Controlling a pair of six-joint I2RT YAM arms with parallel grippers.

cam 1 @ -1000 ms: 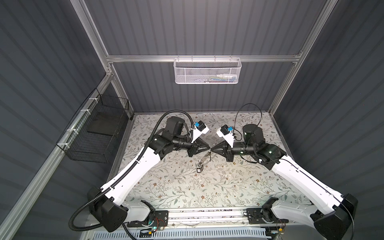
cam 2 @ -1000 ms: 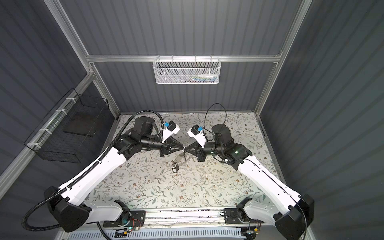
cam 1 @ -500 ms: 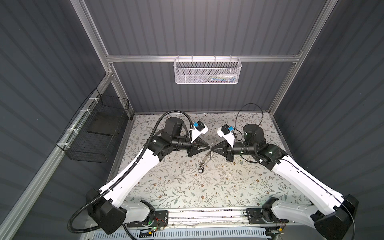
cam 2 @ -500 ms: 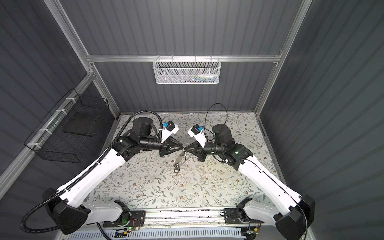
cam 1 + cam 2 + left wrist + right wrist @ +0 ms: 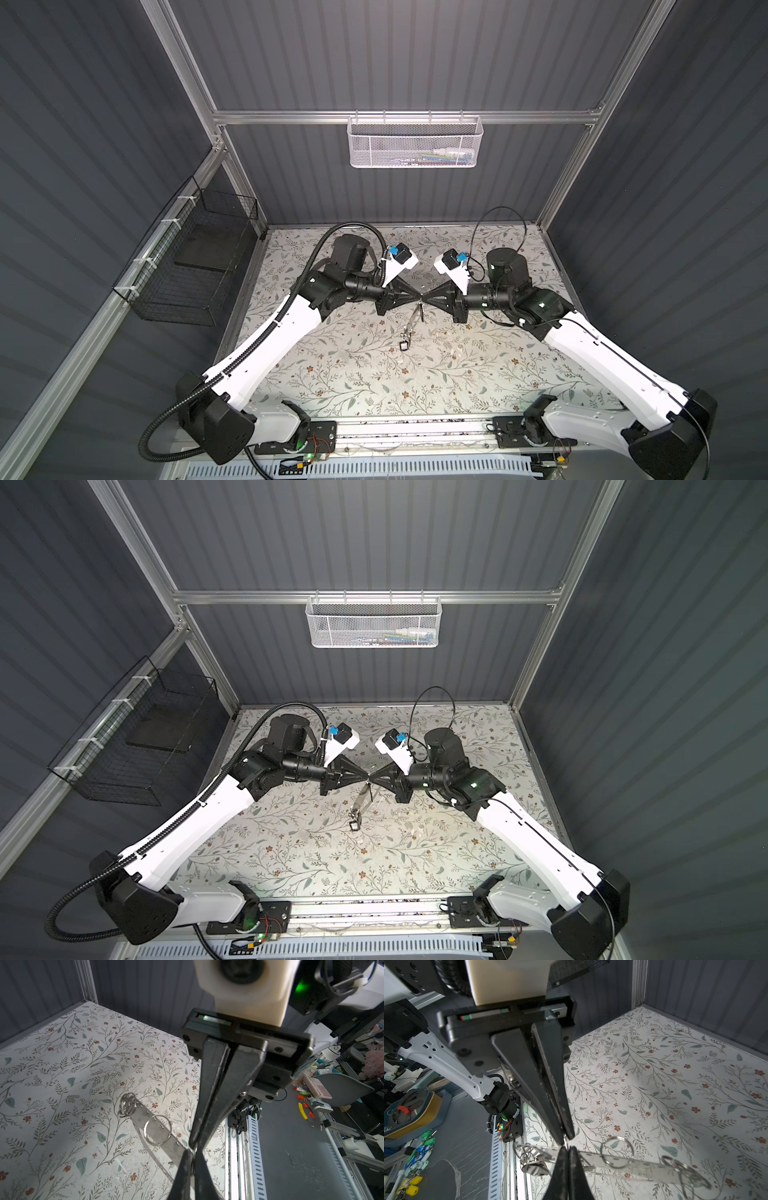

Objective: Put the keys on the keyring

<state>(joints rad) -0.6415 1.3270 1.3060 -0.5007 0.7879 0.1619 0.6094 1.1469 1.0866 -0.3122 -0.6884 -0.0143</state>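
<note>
While left gripper [image 5: 418,296] and right gripper [image 5: 424,297] clamp tip to tip on the flat grey metal keyring [image 5: 412,321] dangling below them, threading looks underway, and next likely needs a steady twist.

The table [image 5: 478,374] is off-white, printed all over with grey-green leafy sprigs and small rust-red flowers. The keyring [image 5: 648,1165] is dull silver-grey, its split rings [image 5: 127,1103] brighter silver, and the left pincer [image 5: 417,296] and right pincer [image 5: 424,296] are both matt black. The ribbed walls [image 5: 415,54] are dark grey; the mesh basket [image 5: 415,143] is white, the wire basket [image 5: 187,266] black.
</note>
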